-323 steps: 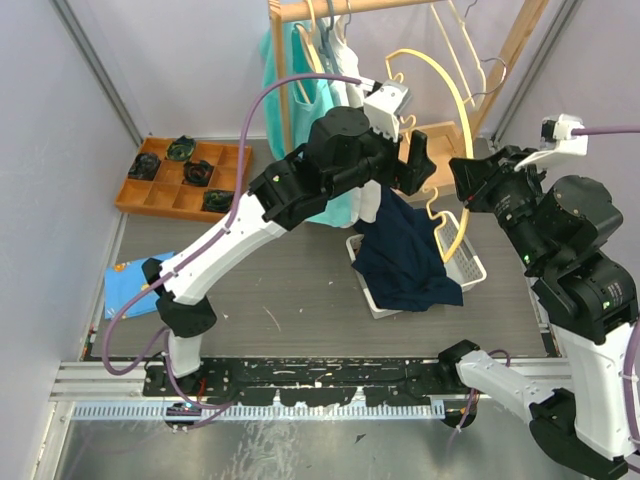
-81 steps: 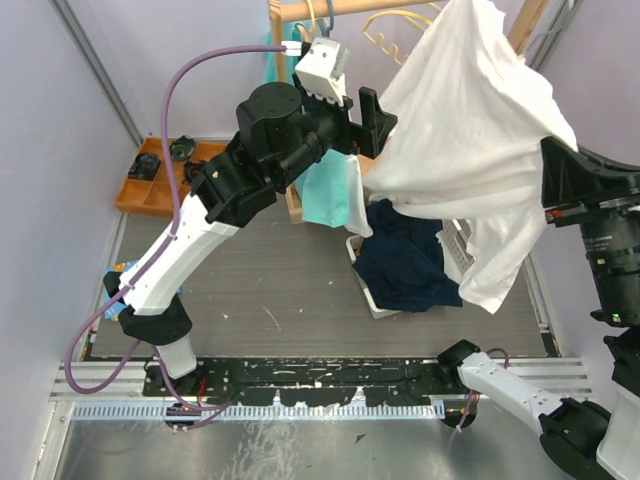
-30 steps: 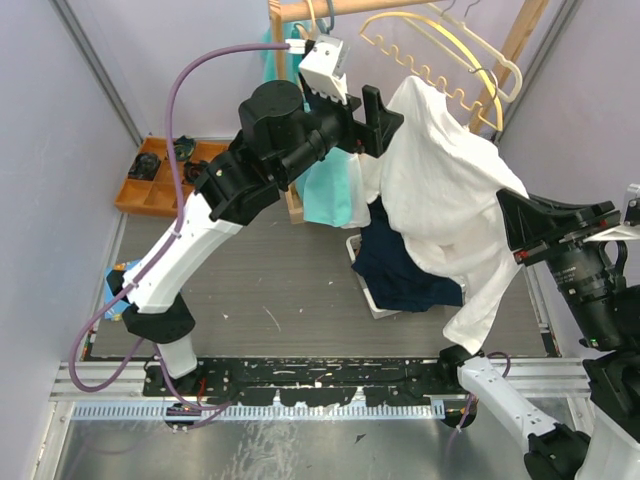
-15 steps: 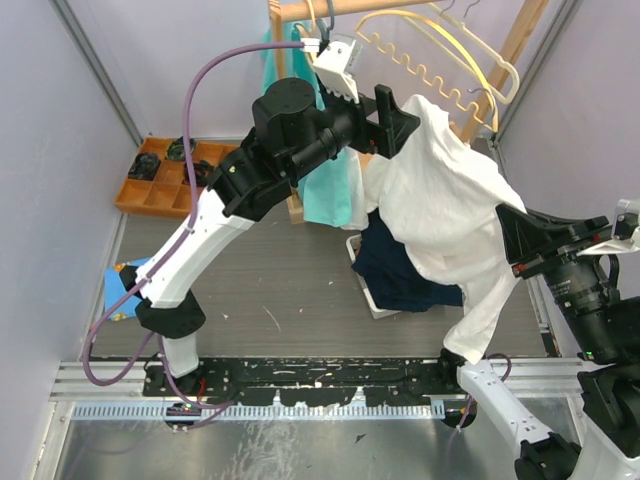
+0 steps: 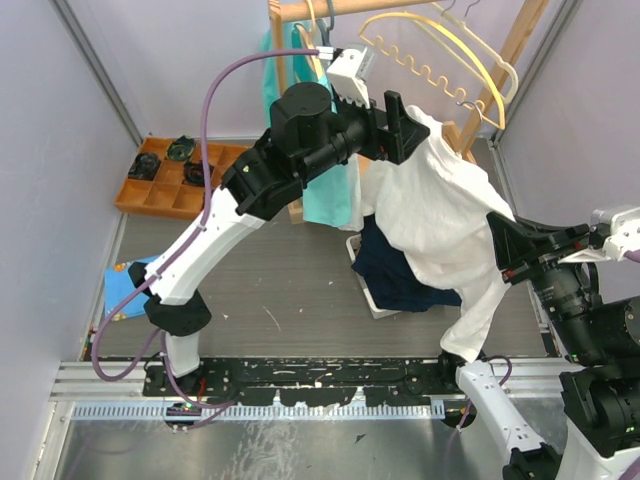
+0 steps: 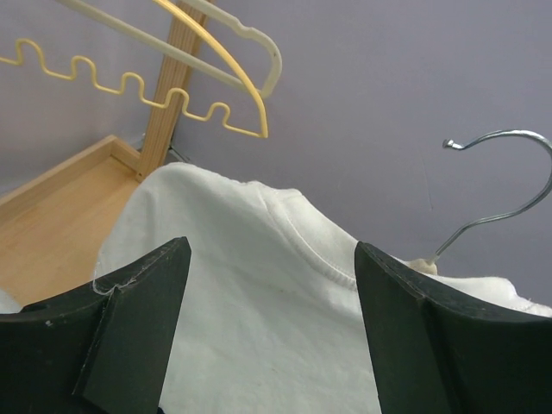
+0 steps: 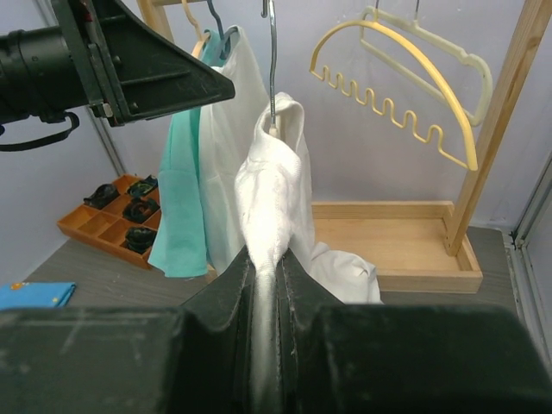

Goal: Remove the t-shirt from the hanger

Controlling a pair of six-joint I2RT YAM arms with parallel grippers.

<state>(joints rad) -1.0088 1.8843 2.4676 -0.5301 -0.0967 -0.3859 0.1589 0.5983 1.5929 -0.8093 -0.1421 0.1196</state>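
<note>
While the right gripper is clamped on its cloth, the t-shirt is not yet off the hanger.
Closed on a fold of the white shirt, the right gripper holds the cloth stretched toward the near right, seemingly to drag it off the hanger, whose wire hook pokes out of the collar. The left gripper, its jaws wide apart and holding nothing, hangs just beside the shirt's far shoulder, likely to steady the hanger. Below, a basket with a dark garment sits on the table. Teal clothing and yellow hangers hang on the far rack.
</note>
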